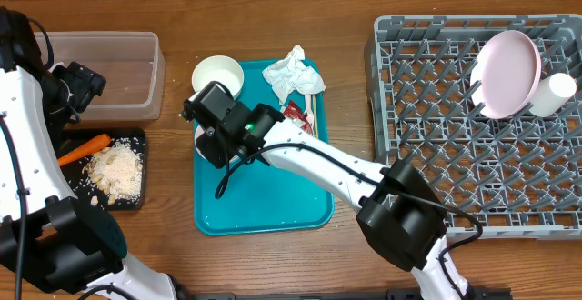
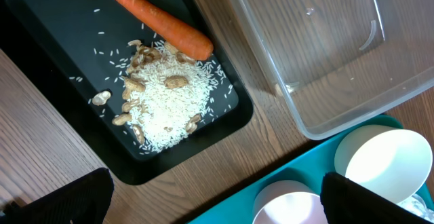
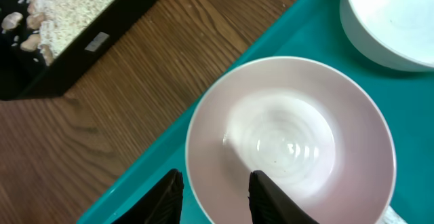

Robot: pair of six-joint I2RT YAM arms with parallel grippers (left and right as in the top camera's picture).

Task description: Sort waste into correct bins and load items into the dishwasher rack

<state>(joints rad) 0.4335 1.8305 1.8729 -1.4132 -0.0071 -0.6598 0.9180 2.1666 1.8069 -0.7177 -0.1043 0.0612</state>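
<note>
Progress, overhead view: dishwasher rack (image 1: 436, 155) at 3 o'clock is loaded with a pink plate (image 1: 507, 61) and a white cup (image 1: 556, 93). Food waste is seen in the black tray (image 1: 127, 136) at 9 o'clock: carrot (image 1: 84, 147), rice (image 1: 116, 171). Clear bin (image 1: 100, 50) at 10 o'clock is judged empty. Left on the teal tray (image 1: 273, 200): white bowl (image 1: 217, 75) at its 11 o'clock corner, crumpled tissue (image 1: 293, 73) and red wrapper (image 1: 296, 114) near 12 o'clock, pink bowl (image 3: 291, 149) at its 9 o'clock edge.

Right gripper (image 3: 217, 197): jaws apart, still above the pink bowl's near rim; no clamping is seen.

Left gripper (image 2: 217, 200): jaws wide apart, nothing held
</note>
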